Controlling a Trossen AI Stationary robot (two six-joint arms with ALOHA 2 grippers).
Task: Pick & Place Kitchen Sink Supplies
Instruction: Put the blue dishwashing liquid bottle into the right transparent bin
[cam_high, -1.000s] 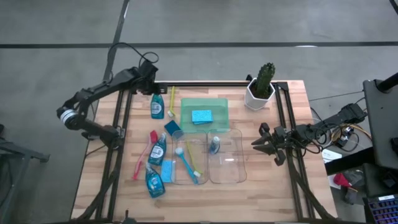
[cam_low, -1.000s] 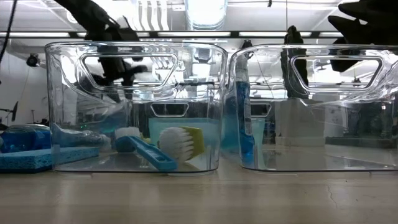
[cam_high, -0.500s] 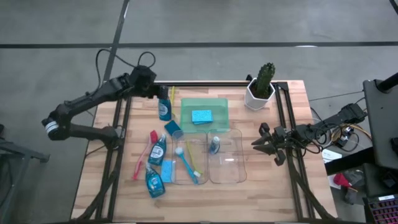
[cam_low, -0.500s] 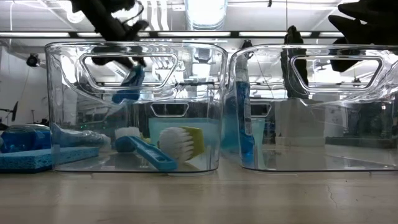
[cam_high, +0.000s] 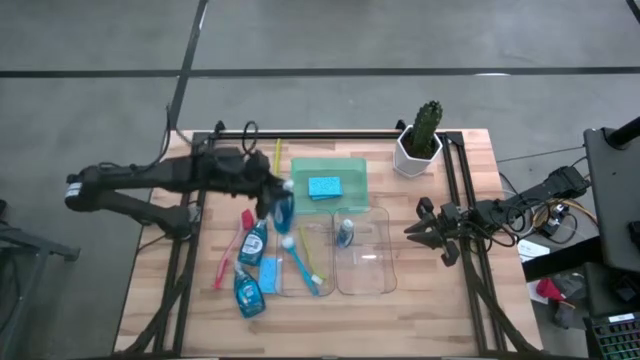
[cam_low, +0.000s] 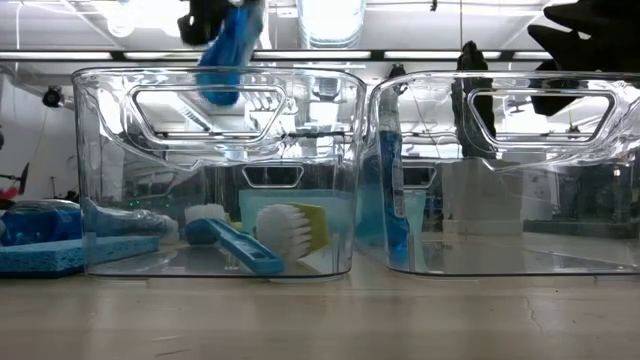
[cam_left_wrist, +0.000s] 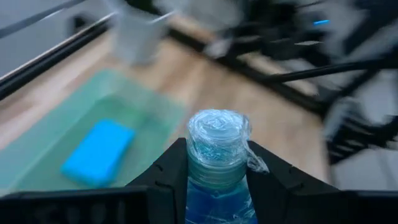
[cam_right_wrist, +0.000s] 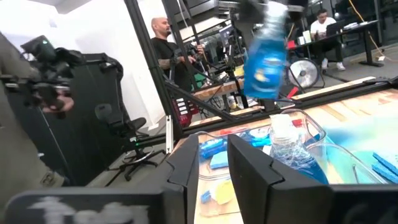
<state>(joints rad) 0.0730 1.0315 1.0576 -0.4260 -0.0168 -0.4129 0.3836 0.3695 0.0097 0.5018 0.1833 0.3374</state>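
My left gripper (cam_high: 276, 196) is over the table's middle, at the near left corner of the green tray, shut on a small clear bottle of blue liquid (cam_high: 284, 212). In the low view that bottle (cam_low: 225, 55) is up above the left clear bin (cam_low: 215, 170). Two more bottles (cam_high: 253, 238) (cam_high: 248, 292) lie on the table, beside a blue sponge (cam_high: 269, 272) and a red-pink brush (cam_high: 228, 255). A yellow-green brush (cam_high: 277, 155) lies near the far edge. My right gripper (cam_high: 418, 229) waits open at the table's right side. My left gripper pinches the bottle between its two fingers (cam_left_wrist: 169, 174) at the neck (cam_left_wrist: 217, 167), just below the wrapped cap (cam_left_wrist: 217, 132). The bottle hangs down across the fingers, cap up. It is lifted clear of the table and tilted.
The left bin (cam_high: 305, 258) holds a blue and a yellow-green brush; the right bin (cam_high: 372, 262) holds one bottle (cam_high: 345, 233). A blue sponge (cam_high: 323, 187) lies in the green tray (cam_high: 352, 172). A cactus in a white pot (cam_high: 420, 140) stands at the far right. People show in the room beyond.
My left gripper has picked up a bottle that lay near the table's far left side. It has lifted it clear and carried it right and toward the near edge, to just above the left bin. My right arm has kept still.
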